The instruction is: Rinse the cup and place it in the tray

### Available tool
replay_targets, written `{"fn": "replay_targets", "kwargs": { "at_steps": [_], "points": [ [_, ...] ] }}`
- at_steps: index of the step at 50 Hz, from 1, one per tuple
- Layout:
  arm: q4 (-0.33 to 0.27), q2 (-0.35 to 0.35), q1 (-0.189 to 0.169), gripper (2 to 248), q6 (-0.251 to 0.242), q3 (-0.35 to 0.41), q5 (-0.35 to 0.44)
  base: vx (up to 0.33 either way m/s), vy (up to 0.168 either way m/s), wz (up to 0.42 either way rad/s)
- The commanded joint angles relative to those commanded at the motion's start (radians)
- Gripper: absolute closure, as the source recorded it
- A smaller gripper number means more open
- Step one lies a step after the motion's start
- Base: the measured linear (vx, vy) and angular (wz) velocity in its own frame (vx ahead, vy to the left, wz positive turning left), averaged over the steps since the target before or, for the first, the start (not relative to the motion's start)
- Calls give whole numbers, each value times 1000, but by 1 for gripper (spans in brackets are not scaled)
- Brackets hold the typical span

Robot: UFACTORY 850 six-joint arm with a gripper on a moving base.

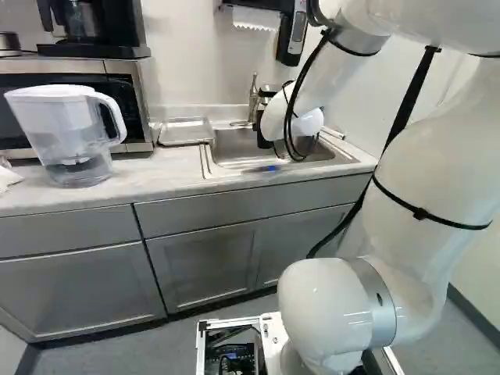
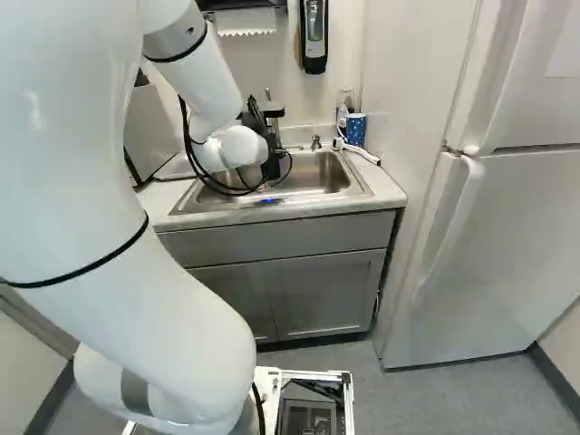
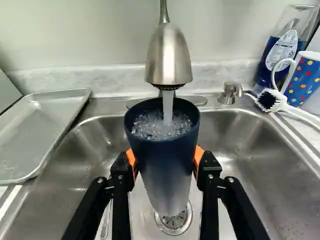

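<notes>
Presently, the tray (image 3: 42,130) lies on the counter (image 1: 173,176) along the sink's (image 3: 265,160) left edge; carrying the cup (image 3: 166,149) there unemptied could slosh water over both. Toward the sink's back edge, my gripper (image 3: 165,160) is clamped on the cup beneath the running faucet (image 3: 169,55); near-brimful weight plus wet walls may cause slip.

The pale bench (image 1: 148,178) has a steel sink (image 1: 234,144) set in toward its right edge. Along the back edge stand a microwave (image 1: 47,66), a metal tray (image 1: 185,131) left of the sink, and, by the right back corner, a blue bottle (image 3: 282,52), a dotted cup (image 3: 306,77) and a dish brush (image 3: 270,101). A filter pitcher (image 1: 66,133) stands before the microwave.
</notes>
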Motion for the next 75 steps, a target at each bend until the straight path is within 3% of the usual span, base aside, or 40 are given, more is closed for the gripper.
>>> {"fn": "replay_targets", "kwargs": {
  "at_steps": [14,44,75],
  "points": [
    [0,12,24,125,0,12,0,0,0,0],
    [0,38,112,125,0,39,0,0,0,0],
    [0,81,152,125,0,18,0,0,0,0]
  ]
}}
